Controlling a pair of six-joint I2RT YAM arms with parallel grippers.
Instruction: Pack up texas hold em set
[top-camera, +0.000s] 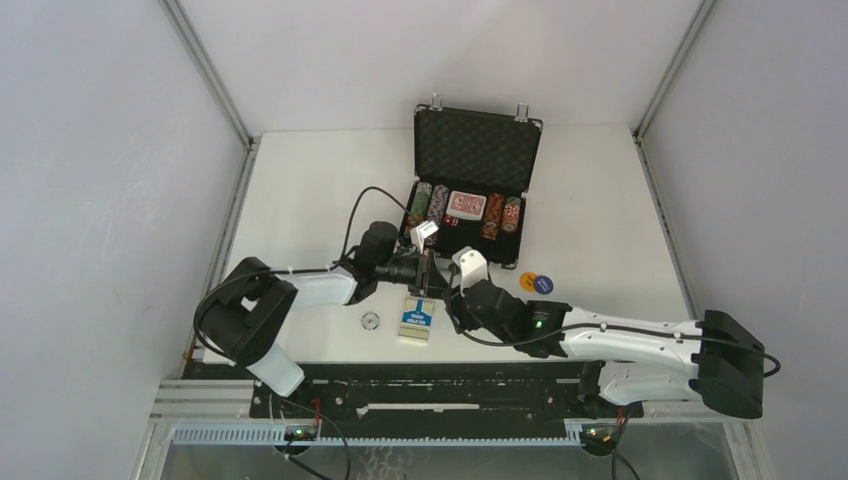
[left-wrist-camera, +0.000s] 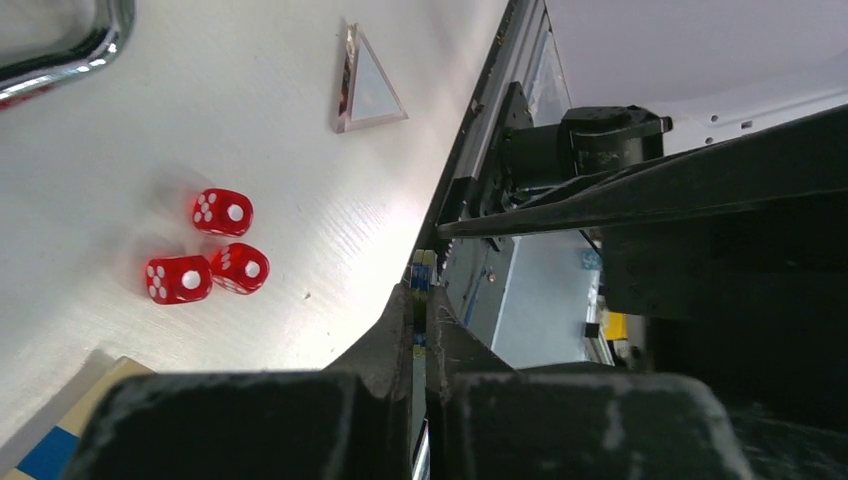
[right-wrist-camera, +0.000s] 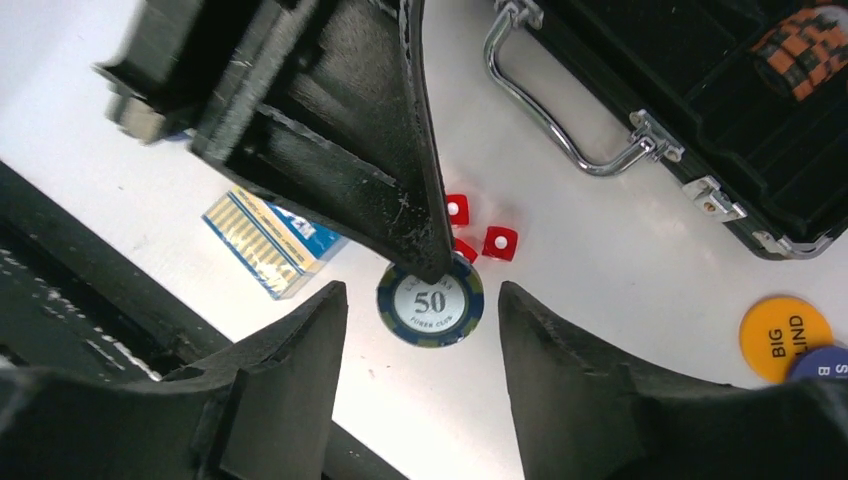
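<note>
My 2 arms reach inward and meet just before the open briefcase (top-camera: 474, 150). My left claw (right-wrist-camera: 432, 268) is clenched on the rim of 1 blue 50 chip (right-wrist-camera: 431, 303), and my right claw (right-wrist-camera: 420, 290) is spread either side of it. Nearby on the table (top-camera: 620, 200) lie 3 red dice (left-wrist-camera: 224, 212), 1 triangle piece (left-wrist-camera: 372, 90), 1 blue card box (top-camera: 415, 320) and 2 round buttons (top-camera: 528, 282).

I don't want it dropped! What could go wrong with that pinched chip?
The left gripper pinches the 50 chip only by its rim, so it might slip and fall by the red dice. The right gripper, open around the chip, could knock it loose when closing.
</note>
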